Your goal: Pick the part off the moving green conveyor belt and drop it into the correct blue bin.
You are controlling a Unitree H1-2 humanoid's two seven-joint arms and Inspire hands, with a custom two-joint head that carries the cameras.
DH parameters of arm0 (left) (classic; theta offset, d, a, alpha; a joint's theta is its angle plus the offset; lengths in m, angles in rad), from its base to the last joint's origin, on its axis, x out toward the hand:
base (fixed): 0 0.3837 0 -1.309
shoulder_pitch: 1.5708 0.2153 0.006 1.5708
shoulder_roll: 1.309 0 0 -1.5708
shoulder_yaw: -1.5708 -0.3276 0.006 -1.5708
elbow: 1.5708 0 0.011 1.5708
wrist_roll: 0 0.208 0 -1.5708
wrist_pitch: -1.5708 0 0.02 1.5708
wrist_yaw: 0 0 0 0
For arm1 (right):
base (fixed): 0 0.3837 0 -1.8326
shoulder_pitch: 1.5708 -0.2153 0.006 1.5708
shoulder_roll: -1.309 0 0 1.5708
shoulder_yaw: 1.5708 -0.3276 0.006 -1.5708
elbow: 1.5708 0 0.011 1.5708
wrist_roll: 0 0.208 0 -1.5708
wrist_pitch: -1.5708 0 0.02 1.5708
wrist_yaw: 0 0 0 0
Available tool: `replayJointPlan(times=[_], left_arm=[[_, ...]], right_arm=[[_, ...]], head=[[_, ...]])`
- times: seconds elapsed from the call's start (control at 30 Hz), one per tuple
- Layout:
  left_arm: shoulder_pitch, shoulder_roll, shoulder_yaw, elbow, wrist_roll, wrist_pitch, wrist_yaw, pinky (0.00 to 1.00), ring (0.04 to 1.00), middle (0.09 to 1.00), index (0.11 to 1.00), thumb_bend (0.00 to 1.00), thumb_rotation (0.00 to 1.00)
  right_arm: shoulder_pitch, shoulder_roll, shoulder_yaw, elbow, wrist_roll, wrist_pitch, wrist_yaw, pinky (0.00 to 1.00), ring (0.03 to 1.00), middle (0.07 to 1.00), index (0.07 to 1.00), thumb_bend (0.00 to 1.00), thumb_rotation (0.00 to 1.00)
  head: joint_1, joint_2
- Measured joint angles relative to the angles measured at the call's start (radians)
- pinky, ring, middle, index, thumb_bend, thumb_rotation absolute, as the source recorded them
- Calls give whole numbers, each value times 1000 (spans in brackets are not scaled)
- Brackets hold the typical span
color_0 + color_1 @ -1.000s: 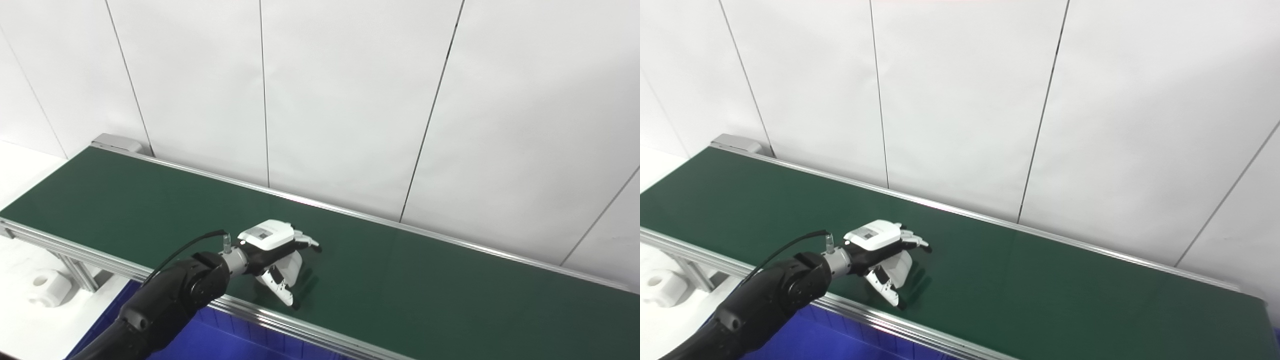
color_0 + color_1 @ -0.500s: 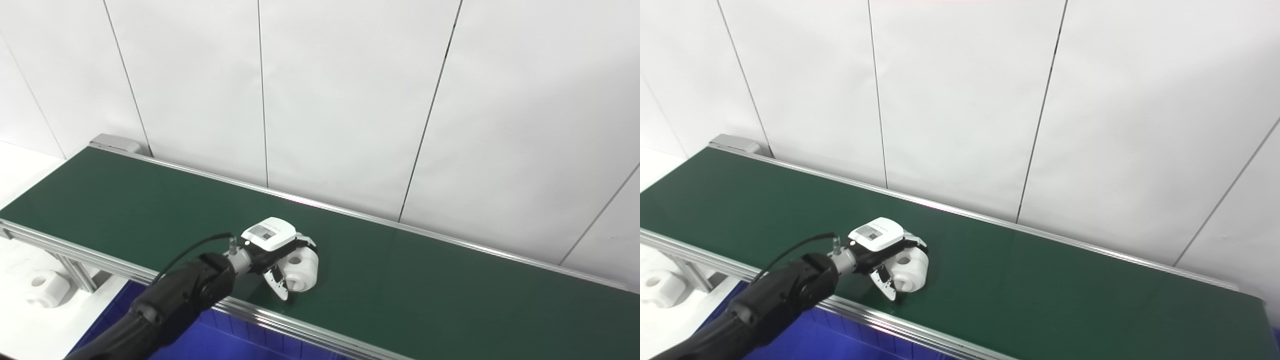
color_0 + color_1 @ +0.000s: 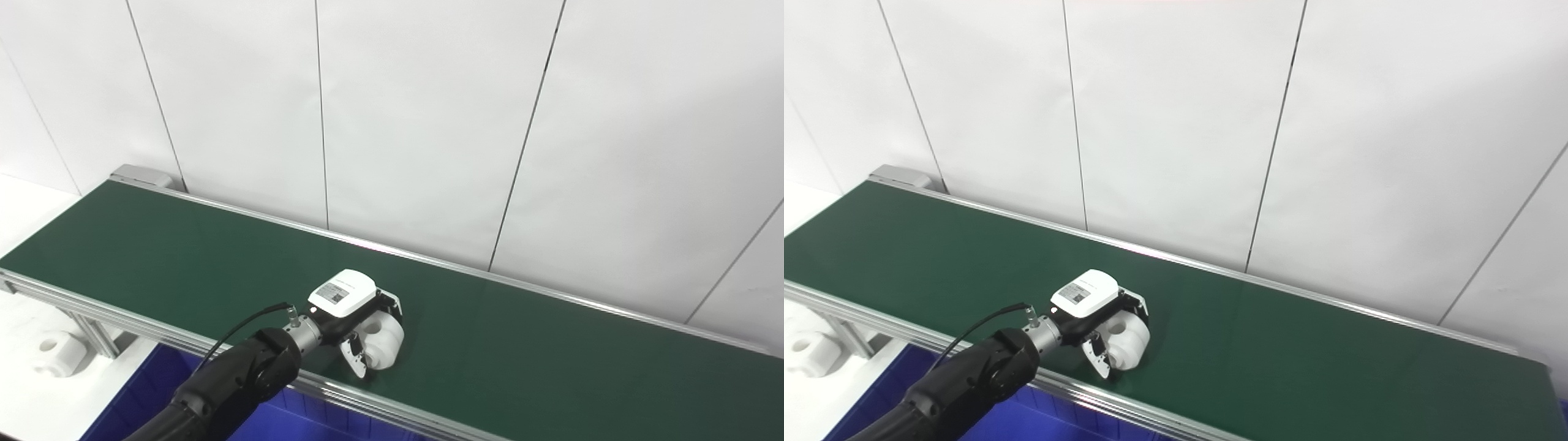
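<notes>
A white cylindrical part [image 3: 383, 343] with a round hole in its top sits on the green conveyor belt [image 3: 153, 257], near the belt's front rail. My left hand [image 3: 349, 309] is wrapped around it, fingers over its far side and thumb on its near side, so the hand is shut on the part [image 3: 1127, 343]. The part rests on or just above the belt; I cannot tell which. A blue bin [image 3: 147, 398] lies below the front rail, partly hidden by my black forearm. My right hand is out of view.
A silver rail [image 3: 392, 416] runs along the belt's front edge. Another white part [image 3: 58, 353] lies on the white table at the lower left, beside the conveyor's leg. White wall panels stand right behind the belt.
One second ago my left hand was open on the belt with the white part partly showing beneath it. Since then its fingers closed around the white part, and hand and part shifted slightly right.
</notes>
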State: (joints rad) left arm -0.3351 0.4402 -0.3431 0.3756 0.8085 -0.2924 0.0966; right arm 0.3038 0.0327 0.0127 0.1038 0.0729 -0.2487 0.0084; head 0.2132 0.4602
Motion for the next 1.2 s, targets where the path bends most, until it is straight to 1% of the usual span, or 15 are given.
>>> replayJointPlan(times=[0.1, 0.17, 0.2, 0.23, 0.27, 0.3, 0.33, 0.4, 0.43, 0.5, 0.57, 0.63, 0.83, 1.03, 1.2], left_arm=[[12, 6, 6, -58, -14, 0, -31, 459, 460, 474, 508, 521, 0], [26, 16, 17, -114, -25, 3, -63, 466, 464, 475, 506, 522, 0], [34, 26, 23, -147, -36, 3, -81, 458, 462, 475, 506, 522, 0], [42, 36, 32, -179, -43, 4, -100, 432, 452, 476, 506, 522, 0], [48, 48, 42, -209, -45, 3, -114, 429, 451, 476, 506, 522, 0], [53, 60, 52, -233, -51, 3, -126, 423, 447, 477, 506, 522, 0], [60, 74, 61, -258, -56, 4, -142, 417, 440, 475, 509, 522, 0], [81, 108, 81, -321, -66, 1, -166, 423, 444, 473, 512, 521, 0], [93, 123, 94, -347, -72, 1, -182, 427, 449, 468, 516, 522, 0], [121, 148, 118, -387, -92, 4, -206, 425, 461, 470, 512, 523, 0], [160, 168, 143, -422, -122, 5, -231, 427, 475, 475, 507, 523, 0], [202, 173, 163, -440, -136, 7, -249, 427, 485, 483, 499, 524, 0], [344, 177, 215, -468, -137, -2, -250, 420, 497, 495, 486, 524, 0], [430, 190, 257, -470, -125, -10, -245, 413, 493, 499, 482, 523, 0], [478, 190, 263, -461, -108, -18, -242, 403, 479, 495, 486, 523, 0]], right_arm=[[4, 0, 1, -12, 1, 9, 0, 1000, 976, 973, 981, 749, 1000], [10, 0, 3, -35, 0, 17, 0, 1000, 975, 973, 982, 752, 1000], [12, 0, 5, -49, 0, 23, 0, 1000, 974, 972, 981, 760, 1000], [14, 1, 6, -64, -1, 33, 0, 1000, 971, 970, 978, 780, 1000], [15, 1, 6, -80, -4, 40, 0, 1000, 971, 970, 978, 782, 1000], [14, 1, 8, -96, -5, 48, 0, 1000, 971, 971, 978, 797, 1000], [14, 1, 10, -112, -8, 58, -1, 1000, 967, 968, 978, 809, 1000], [16, 4, 13, -145, -15, 89, -4, 1000, 960, 962, 975, 805, 997], [19, 5, 14, -159, -17, 96, -5, 992, 951, 953, 969, 790, 987], [23, 9, 18, -196, -20, 116, -6, 986, 945, 949, 965, 785, 974], [21, 12, 22, -233, -23, 143, -8, 979, 942, 947, 961, 791, 960], [18, 15, 25, -254, -27, 160, -10, 970, 938, 946, 954, 791, 950], [18, 30, 33, -276, -41, 203, -20, 973, 944, 947, 950, 780, 944], [17, 34, 39, -296, -42, 232, -20, 970, 947, 947, 946, 747, 936], [15, 41, 41, -301, -43, 249, -24, 964, 939, 939, 937, 741, 937]], head=[[-2, 28], [-3, 87], [-2, 95], [-3, 141], [-3, 141], [-11, 191], [-11, 192], [-21, 228], [-31, 260], [-31, 261], [-41, 291], [-46, 291], [-57, 296], [-72, 299], [-87, 299]])
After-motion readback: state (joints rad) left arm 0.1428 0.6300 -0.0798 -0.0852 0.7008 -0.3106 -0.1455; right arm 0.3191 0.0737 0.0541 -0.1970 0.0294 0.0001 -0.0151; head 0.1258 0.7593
